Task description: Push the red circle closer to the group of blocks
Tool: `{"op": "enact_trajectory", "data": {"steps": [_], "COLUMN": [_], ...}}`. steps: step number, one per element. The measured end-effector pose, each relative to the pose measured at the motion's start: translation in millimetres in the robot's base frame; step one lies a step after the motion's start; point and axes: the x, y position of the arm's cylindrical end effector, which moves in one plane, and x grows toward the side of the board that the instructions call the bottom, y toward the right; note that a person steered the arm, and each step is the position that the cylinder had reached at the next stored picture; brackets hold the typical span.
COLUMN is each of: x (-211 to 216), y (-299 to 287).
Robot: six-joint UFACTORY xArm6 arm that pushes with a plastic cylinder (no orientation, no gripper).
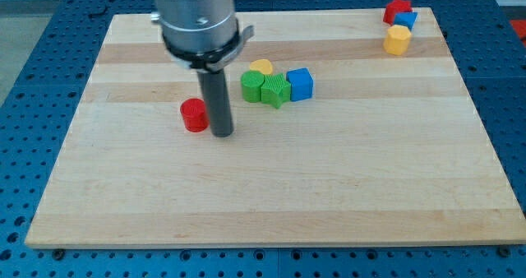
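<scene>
Left of centre on the wooden board (345,187), the red circle (195,114) is sitting upright, apart from the group: green cylinder (251,86), green star (276,90), blue cube (300,84), yellow heart (261,67) behind them. The rod's tip (223,134) is standing just beside the red circle on its right, between it and the group (wrong side for pushing). No jaws on this rig, just the rod. Looks like the approach step: the tip is needing to go round to the circle's left, then push rightward. Being round, the circle is showing no heading and no long axis across the board. Far top right, a red block (398,9), blue block (405,20) and yellow block (397,39) are clustering.
</scene>
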Motion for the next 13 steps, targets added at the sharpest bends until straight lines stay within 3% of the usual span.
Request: {"op": "enact_trajectory", "data": {"steps": [1, 2, 3, 4, 6, 9, 10, 12, 13], "x": [-22.2, -12.9, 25.7, 32.9, -34.2, -37.4, -56.1, -65.6, -65.1], "y": [9.7, 9.7, 0.3, -43.4, -58.3, -101.9, -87.5, -4.9, -15.7]}}
